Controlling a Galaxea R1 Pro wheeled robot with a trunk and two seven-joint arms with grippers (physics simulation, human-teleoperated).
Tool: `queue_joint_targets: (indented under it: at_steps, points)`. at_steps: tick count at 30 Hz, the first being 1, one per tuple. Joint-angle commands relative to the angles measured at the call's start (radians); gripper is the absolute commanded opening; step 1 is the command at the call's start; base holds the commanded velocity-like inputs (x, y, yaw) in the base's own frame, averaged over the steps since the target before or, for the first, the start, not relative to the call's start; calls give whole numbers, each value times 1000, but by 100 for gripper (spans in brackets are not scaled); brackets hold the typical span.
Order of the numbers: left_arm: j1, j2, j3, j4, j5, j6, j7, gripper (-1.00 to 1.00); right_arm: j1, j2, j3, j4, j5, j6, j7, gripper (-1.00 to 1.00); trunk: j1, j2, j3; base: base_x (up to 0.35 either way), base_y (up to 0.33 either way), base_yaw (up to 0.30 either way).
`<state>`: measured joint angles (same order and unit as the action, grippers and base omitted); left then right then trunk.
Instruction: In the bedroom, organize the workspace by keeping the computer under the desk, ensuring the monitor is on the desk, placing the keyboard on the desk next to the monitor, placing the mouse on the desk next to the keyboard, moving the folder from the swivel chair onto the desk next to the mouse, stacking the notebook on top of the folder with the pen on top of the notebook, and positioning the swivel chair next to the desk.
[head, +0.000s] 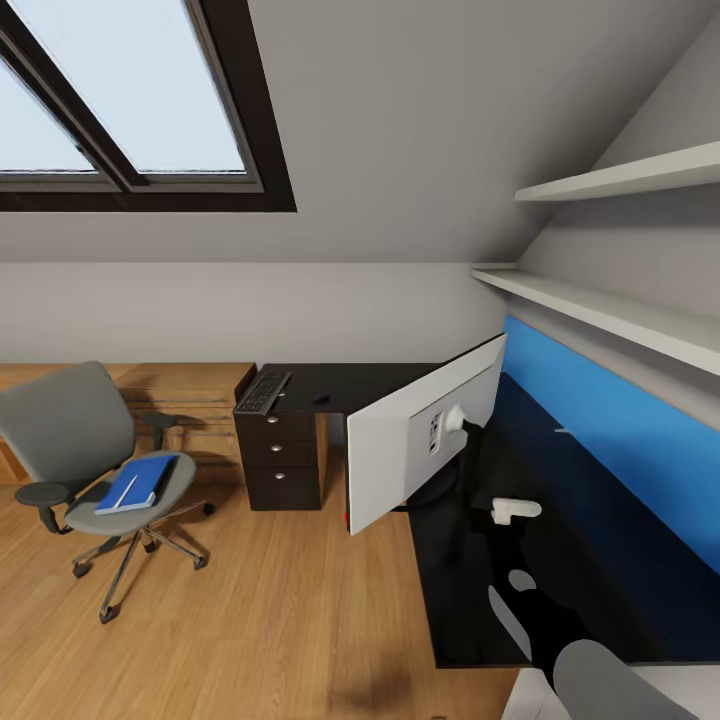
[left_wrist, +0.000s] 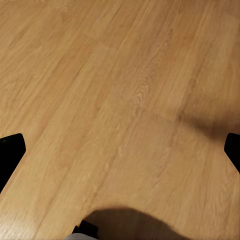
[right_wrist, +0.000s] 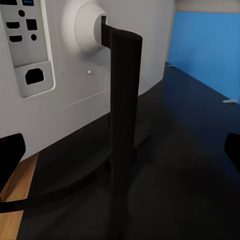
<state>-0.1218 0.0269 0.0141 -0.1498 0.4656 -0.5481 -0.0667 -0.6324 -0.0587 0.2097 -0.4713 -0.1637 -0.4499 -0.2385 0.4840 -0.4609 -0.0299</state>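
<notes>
Monitor (head: 415, 440) stands on the table (head: 560, 520), white back showing.
Right tool (right_wrist: 120, 150) open, empty, facing its stand (right_wrist: 122, 115); left tool (left_wrist: 120, 150) open above the floor (left_wrist: 120, 90).

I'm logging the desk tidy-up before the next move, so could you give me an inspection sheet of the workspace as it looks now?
Surface: black-topped L-shaped desk, mostly bare.
Job's things: wide white-backed monitor on the desk, its back toward the camera; flat dark keyboard and small dark mouse on the far desk wing; bright blue folder with thin white pen on top, on the grey swivel chair.
Clutter: nothing seen.
Grippers: right gripper, jaws apart, facing the monitor's dark stand; left gripper, jaws apart, over light wood floor.
Cables: nothing seen.
Surroundings: skylight, white wall shelves.
</notes>
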Motion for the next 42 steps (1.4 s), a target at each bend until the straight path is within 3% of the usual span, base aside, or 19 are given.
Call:
queue_joint_targets:
  at_steps: [1,7,20,42]
  points:
    - [-1,0,1,1,7,-2,-7,100,-1,-1,8,0,-9,-4,-5,100,1,-2,-2,0,0,0]
    - [-1,0,1,1,7,-3,-7,100,-1,-1,8,0,-10,-4,-5,100,1,-2,-2,5,0,0]
    - [-1,1,1,1,7,-3,-6,100,-1,-1,7,0,-10,-4,-5,100,1,-2,-2,258,0,0]
    - [-1,1,1,1,7,-3,-7,100,-1,-2,8,40,-4,-12,-5,100,1,-2,-2,45,-37,0]
